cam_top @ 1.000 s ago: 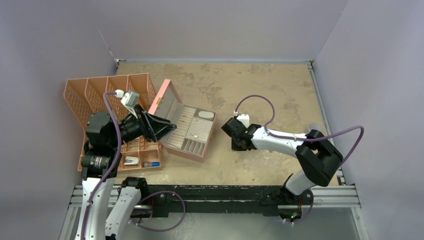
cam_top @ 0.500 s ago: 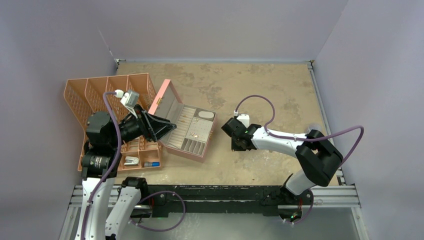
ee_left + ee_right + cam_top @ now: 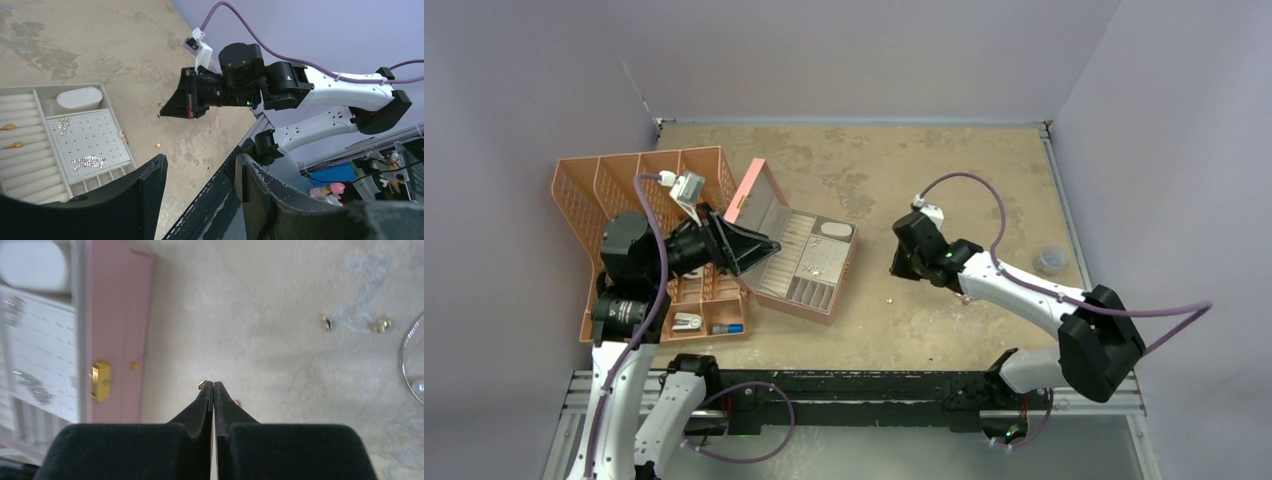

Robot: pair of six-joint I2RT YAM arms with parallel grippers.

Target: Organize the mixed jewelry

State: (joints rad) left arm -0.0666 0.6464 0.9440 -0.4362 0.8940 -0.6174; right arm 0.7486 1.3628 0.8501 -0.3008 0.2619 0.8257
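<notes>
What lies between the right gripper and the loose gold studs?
Bare tabletop up to the loose studs, right wrist view; the right gripper holds nothing.

Open pink jewellery box with white padded insert point(image 3: 809, 262) sits left of centre on mottled tan table point(image 3: 874, 180), just beside salmon plastic mesh organiser point(image 3: 639, 190). Left gripper point(image 3: 769, 250) over box's left part. Right gripper point(image 3: 896, 268) just right of box — one tiny gold-coloured stud point(image 3: 890, 298) lies on table near it.
</notes>
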